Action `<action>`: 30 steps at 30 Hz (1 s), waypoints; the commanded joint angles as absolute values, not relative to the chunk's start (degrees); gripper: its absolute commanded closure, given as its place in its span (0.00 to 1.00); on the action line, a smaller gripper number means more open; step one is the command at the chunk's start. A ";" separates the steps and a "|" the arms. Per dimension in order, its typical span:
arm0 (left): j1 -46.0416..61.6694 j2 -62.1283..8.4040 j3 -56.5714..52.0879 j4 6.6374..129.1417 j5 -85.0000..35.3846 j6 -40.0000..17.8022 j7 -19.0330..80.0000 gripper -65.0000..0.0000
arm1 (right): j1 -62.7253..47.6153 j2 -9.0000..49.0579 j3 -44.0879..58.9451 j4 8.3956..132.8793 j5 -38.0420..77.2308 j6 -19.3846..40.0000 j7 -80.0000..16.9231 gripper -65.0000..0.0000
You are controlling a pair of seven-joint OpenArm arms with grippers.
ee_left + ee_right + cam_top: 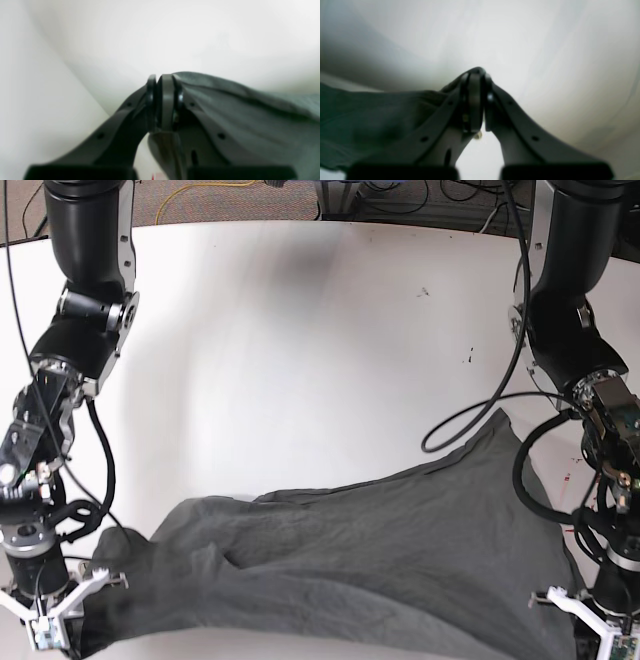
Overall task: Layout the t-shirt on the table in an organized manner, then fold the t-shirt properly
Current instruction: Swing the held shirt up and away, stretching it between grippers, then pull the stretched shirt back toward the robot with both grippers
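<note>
Both pincers clamped on cloth; left gripper (163, 100) pinching an edge of the t-shirt (370, 560), right gripper (476, 97) clenched on another edge, fabric trailing off to its side; shirt spread wide along the near edge of the table (300, 350), stretched between the near corners, one point of cloth reaching up toward the left arm; wrinkled and uneven, outline not squared, sleeves hard to make out; layout apparently mid-way; smoothing and every fold left to do.
</note>
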State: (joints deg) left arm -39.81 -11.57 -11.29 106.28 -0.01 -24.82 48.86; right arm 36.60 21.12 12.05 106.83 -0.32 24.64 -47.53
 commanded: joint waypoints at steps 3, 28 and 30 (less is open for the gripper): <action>-35.65 -11.91 -11.47 108.97 0.13 -24.57 47.34 0.99 | 31.08 21.67 14.46 111.25 -0.48 23.87 -45.49 1.00; -5.23 -11.91 -18.15 114.51 0.13 -26.42 47.08 0.99 | 1.98 12.09 30.81 116.88 -0.66 34.77 -49.71 1.00; -3.82 -11.82 -19.03 114.42 0.13 -27.65 47.08 1.00 | 1.45 11.56 31.43 116.88 -0.66 35.30 -49.71 1.00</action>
State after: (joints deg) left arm -3.51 -11.49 -18.50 113.56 0.38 -27.22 48.71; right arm 0.69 11.05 30.87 115.57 -1.06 35.07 -51.29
